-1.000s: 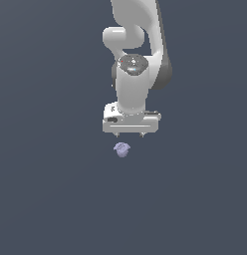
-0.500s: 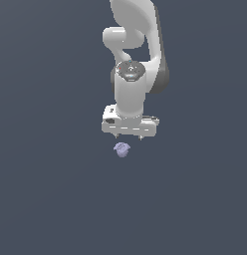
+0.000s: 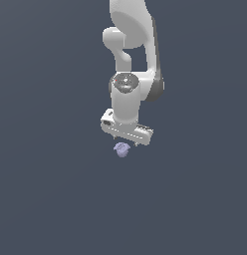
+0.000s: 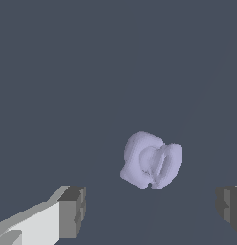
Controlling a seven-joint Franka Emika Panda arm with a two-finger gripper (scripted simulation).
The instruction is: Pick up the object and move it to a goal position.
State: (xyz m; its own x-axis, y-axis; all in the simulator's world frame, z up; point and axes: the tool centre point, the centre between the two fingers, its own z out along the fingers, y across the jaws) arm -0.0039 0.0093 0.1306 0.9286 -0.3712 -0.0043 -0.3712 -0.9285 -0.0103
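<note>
The object [image 3: 121,149] is a small pale lavender blob with ridged lobes, lying on the dark grey surface. In the wrist view the object [image 4: 151,160] sits between and beyond the two fingertips. My white gripper [image 3: 127,140] hangs just above the object, rotated so its body slants down toward the exterior view's right. Its dark-padded fingers [image 4: 72,212] are spread wide apart, open, with nothing between them. The gripper [image 4: 151,210] is not touching the object.
The white arm [image 3: 130,60] rises behind the gripper to the top of the exterior view. A flat dark grey surface [image 3: 51,189] surrounds the object on all sides.
The wrist has rotated, tilting the gripper body down toward the exterior view's right, and it has sunk slightly closer to the object. The object has not moved.
</note>
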